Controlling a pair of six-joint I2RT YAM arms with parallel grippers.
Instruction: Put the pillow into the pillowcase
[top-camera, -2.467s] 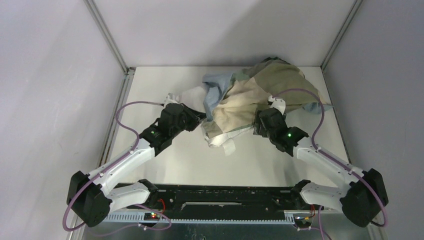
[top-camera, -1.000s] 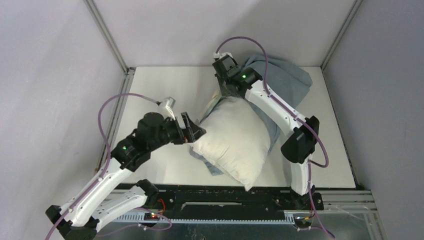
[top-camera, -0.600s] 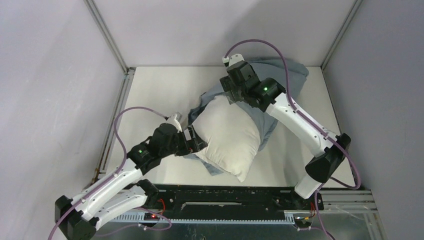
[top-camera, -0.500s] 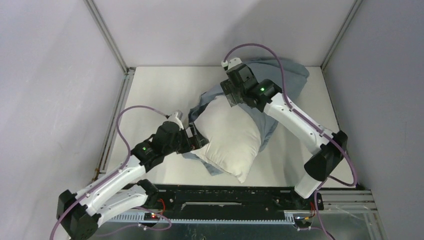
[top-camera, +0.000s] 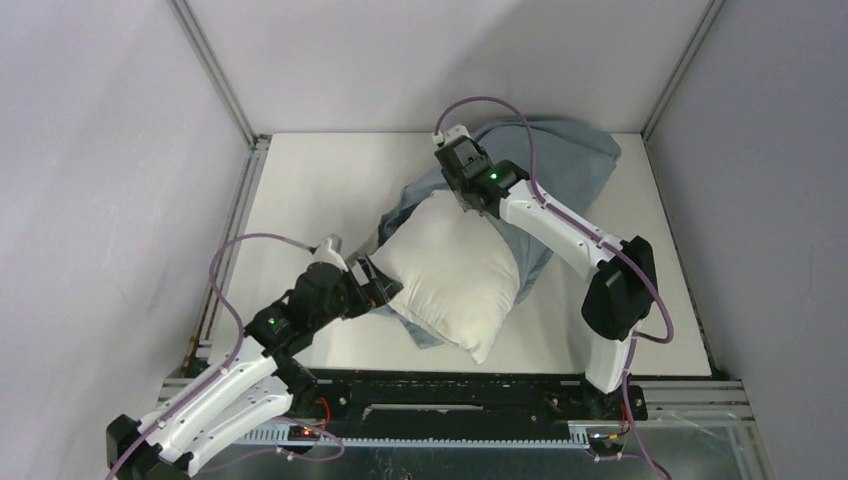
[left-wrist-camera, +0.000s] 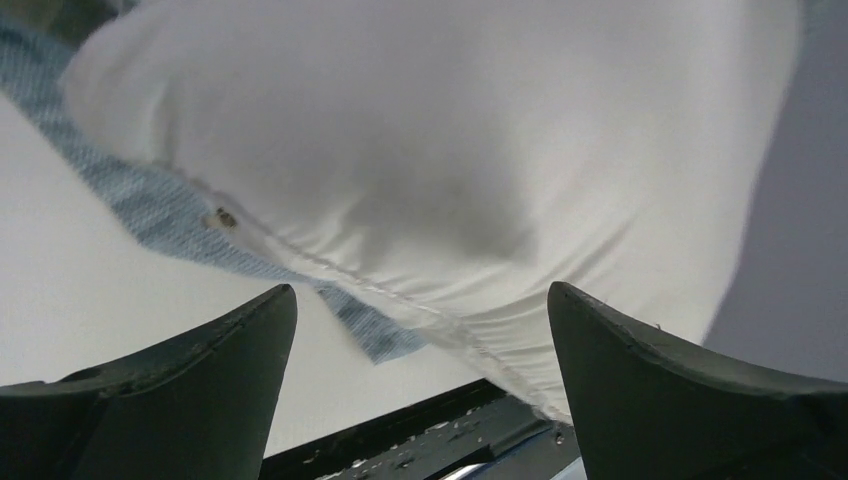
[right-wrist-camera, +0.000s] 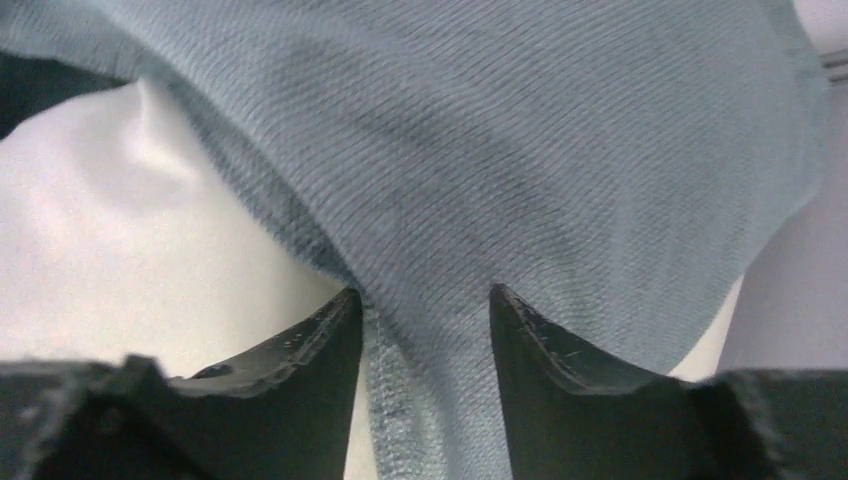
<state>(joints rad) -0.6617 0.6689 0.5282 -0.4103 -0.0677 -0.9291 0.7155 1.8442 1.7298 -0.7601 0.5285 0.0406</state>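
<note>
The pillow (top-camera: 455, 275) looks soft, best pinched at its seam; left gripper (top-camera: 378, 283) gapes beside it, right gripper (right-wrist-camera: 425, 305) is closing on the pillowcase (top-camera: 565, 160).

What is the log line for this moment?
left hand: open, facing pillow | right hand: closing on pillowcase edge | pillow: lying on pillowcase, mostly uncovered
</note>
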